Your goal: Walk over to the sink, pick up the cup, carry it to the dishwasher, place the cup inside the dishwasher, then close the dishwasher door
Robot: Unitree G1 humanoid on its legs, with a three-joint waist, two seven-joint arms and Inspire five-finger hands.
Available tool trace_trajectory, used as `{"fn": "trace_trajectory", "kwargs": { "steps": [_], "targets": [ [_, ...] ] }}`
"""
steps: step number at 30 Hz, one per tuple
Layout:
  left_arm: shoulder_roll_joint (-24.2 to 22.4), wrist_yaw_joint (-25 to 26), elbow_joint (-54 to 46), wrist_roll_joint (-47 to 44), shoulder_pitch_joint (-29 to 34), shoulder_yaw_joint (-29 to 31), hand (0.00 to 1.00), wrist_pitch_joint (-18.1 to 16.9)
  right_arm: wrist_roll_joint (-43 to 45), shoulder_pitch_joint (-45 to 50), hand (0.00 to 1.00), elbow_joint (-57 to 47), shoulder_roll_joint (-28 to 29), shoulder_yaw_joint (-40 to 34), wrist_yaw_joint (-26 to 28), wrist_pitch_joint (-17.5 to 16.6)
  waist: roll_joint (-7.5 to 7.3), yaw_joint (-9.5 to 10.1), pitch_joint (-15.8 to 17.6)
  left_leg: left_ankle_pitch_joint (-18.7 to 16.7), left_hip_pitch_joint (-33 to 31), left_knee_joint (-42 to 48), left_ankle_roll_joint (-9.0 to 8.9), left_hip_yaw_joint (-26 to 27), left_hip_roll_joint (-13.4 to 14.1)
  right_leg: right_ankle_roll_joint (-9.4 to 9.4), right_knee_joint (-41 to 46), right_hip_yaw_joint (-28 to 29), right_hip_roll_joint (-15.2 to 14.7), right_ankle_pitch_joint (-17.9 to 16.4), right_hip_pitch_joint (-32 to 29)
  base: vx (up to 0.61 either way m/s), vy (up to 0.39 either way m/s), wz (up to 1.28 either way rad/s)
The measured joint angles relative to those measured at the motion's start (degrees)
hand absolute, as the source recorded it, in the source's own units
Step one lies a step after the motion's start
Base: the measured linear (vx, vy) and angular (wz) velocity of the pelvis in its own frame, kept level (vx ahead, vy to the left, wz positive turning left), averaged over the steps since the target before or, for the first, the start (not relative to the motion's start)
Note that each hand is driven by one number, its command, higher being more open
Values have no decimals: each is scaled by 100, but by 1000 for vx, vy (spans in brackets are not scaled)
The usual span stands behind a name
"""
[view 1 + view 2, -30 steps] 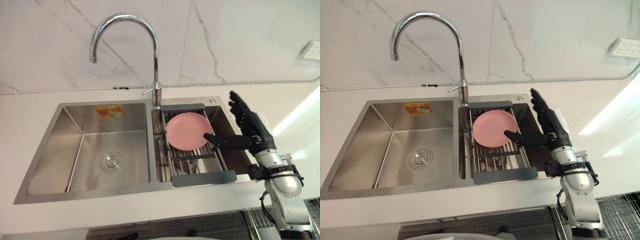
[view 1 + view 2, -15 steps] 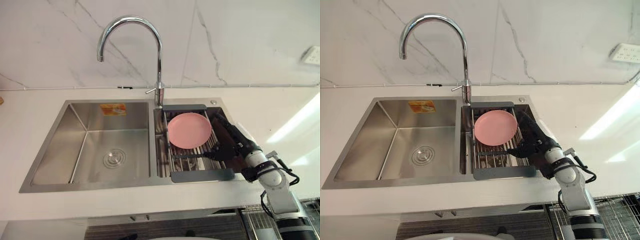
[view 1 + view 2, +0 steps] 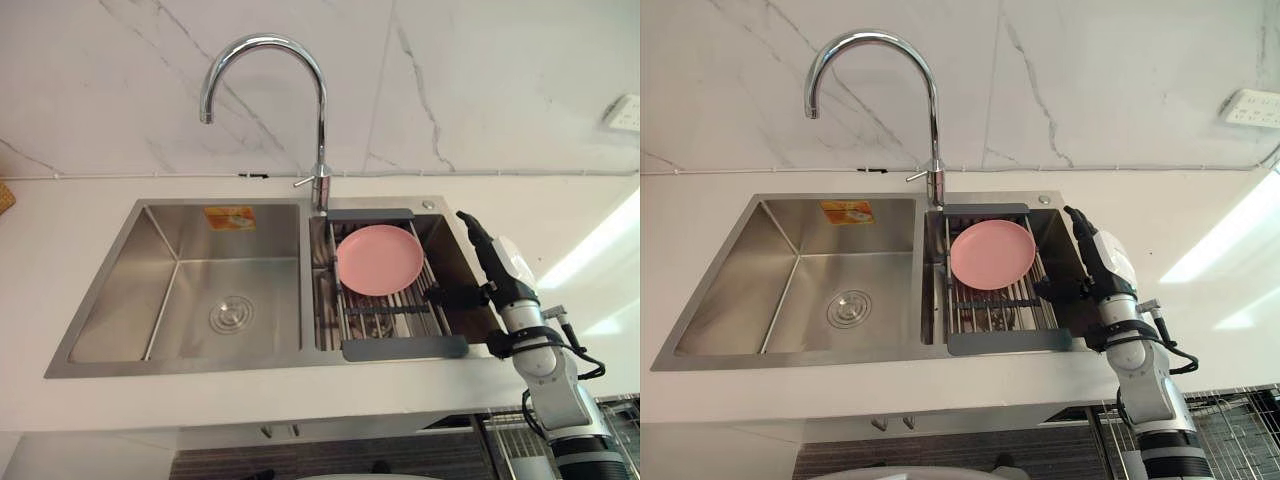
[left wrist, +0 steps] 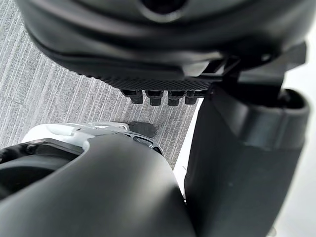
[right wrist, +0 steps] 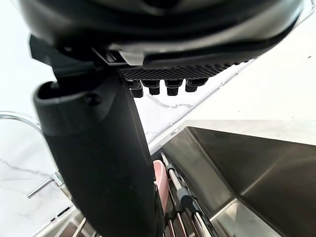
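1. Sink [image 3: 180, 240] of stainless steel, with two bowls, sits in the white counter [image 3: 300, 400]; a chrome gooseneck faucet [image 3: 322, 120] stands behind the divider between the bowls
2. The left bowl shows a round drain [image 3: 231, 314] in its floor and an orange sticker [image 3: 229, 218] on its back wall
3. A drying rack [image 3: 405, 348] spans the right bowl, and a pink plate [image 3: 378, 259] lies on its bars toward the back
4. The right robot hand [image 3: 490, 265] hangs over the right side of the right bowl, just beside the rack; its fingers are straight and side by side, its thumb is spread out toward the rack's bars, and it holds nothing; whether the thumb touches the rack I cannot tell
5. The left robot hand [image 4: 148, 54] hangs above grey ribbed floor [image 4: 59, 98], fingers straight, with nothing in it
6. Where the cup lies I cannot tell; the dark shapes under the rack's bars are too hidden to name
7. A white socket [image 3: 622, 110] sits on the marble-veined wall [image 3: 480, 90] at the right
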Motion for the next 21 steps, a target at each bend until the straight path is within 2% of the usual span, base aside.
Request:
{"fn": "trace_trajectory", "kwargs": {
  "steps": [7, 21],
  "targets": [
    [-9, 0, -21, 2, 12, -6, 100, 0, -6, 0, 100, 82, 126, 0, -185, 1, 19, 18, -14, 60, -5, -54, 3, -112, -7, 0, 0, -97, -6, -1, 35, -43, -25, 7],
    [-40, -9, -124, -13, 35, -2, 100, 73, -178, -20, 100, 378, 137, 15, -171, 91, 57, 123, -50, 117, -44, -100, 6, -210, -10, -1, -4, -204, -7, -2, 34, -36, -22, 3]
  ]
}}
